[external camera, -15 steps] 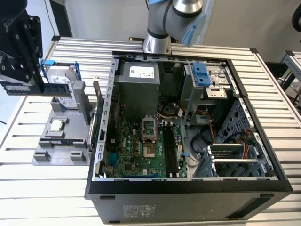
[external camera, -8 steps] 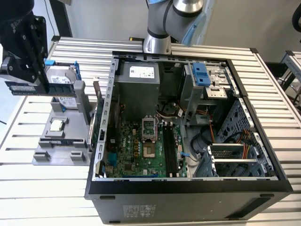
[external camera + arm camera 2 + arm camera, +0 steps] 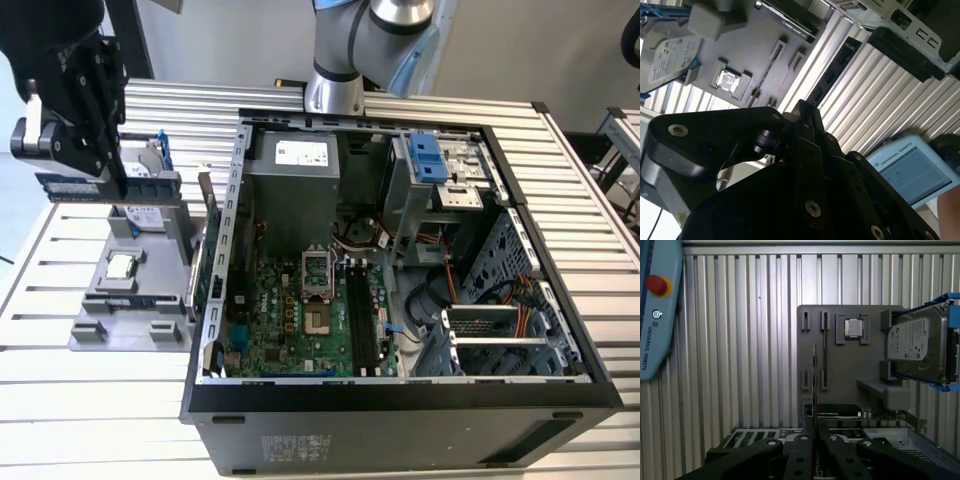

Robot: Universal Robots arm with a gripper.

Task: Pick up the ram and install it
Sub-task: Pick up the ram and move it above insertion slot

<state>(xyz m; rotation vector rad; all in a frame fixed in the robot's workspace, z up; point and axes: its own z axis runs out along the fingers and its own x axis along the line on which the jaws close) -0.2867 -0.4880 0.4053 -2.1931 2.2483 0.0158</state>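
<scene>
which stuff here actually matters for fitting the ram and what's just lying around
For the job: ram, held in the shut tool; motherboard slots; open computer case.
Lying about: hard drive, processor chip, grey holder, teach pendant.

Black jointed fingers (image 3: 799, 460) with silver screw heads; silver-grey tubular arm (image 3: 345, 50) with a pale blue cap

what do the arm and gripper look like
The arm has rounded silver-grey metal joints with a light blue cap. The gripper is matte black, built from flat hinged link bars with small silver screw heads, and a pale grey bracket sits on its side.
</scene>
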